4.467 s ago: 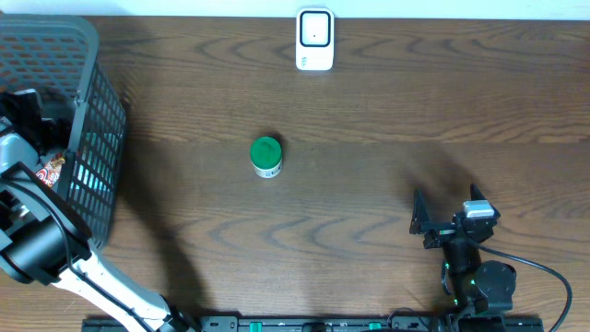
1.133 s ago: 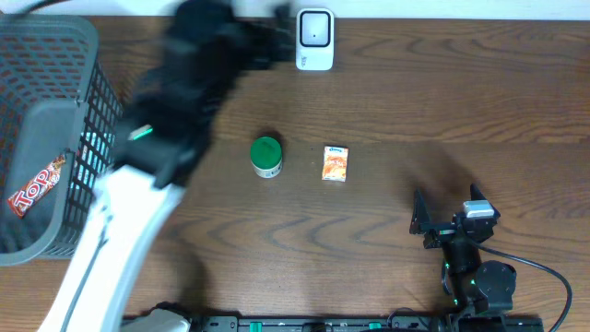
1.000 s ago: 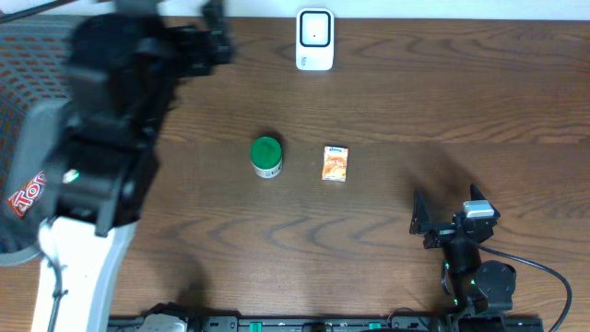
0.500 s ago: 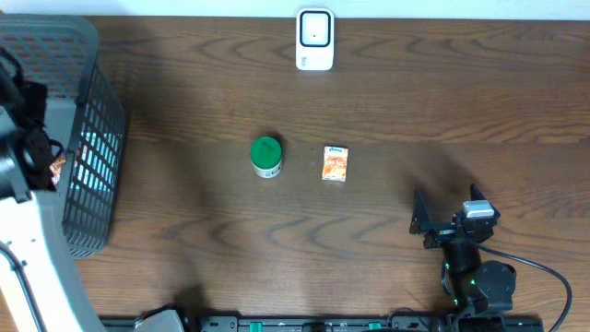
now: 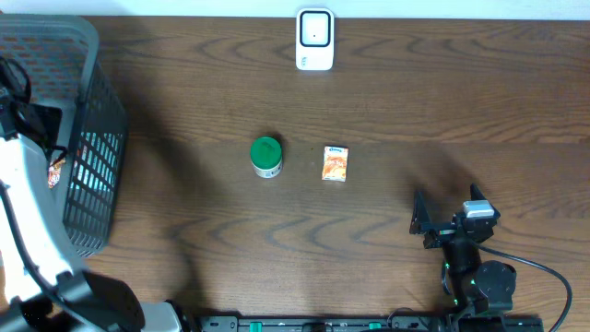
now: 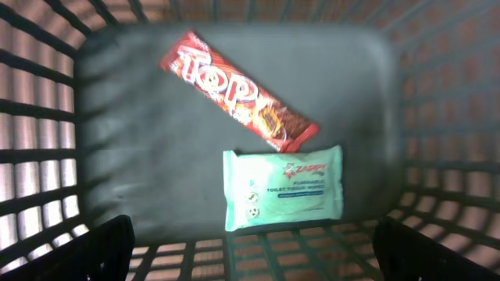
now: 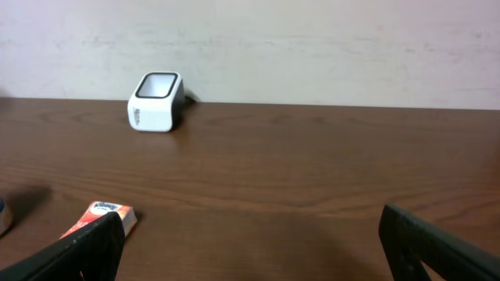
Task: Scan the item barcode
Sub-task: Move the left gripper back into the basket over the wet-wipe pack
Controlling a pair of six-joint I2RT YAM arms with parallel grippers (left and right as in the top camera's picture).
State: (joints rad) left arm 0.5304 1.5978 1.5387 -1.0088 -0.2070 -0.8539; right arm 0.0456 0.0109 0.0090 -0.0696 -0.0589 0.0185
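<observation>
My left gripper (image 6: 254, 254) hangs open over the inside of the grey mesh basket (image 5: 92, 138), holding nothing. Below it on the basket floor lie a red Top chocolate bar (image 6: 238, 91) and a mint-green pack of wipes (image 6: 283, 190). The white barcode scanner (image 5: 314, 39) stands at the table's far edge, also seen in the right wrist view as a scanner (image 7: 155, 101) facing up. A small orange tissue pack (image 5: 336, 163) lies mid-table beside a green-lidded jar (image 5: 266, 157). My right gripper (image 5: 447, 207) rests open and empty near the front right.
The basket fills the left end of the table, and my left arm (image 5: 18, 212) reaches up over its near wall. In the right wrist view the orange pack (image 7: 105, 215) lies just past the left fingertip (image 7: 78, 254). A pale wall backs the table.
My left arm has swung from near the scanner back to the left and now sits over the basket. The orange pack, absent at first, lies on the table. The right arm has not moved.
</observation>
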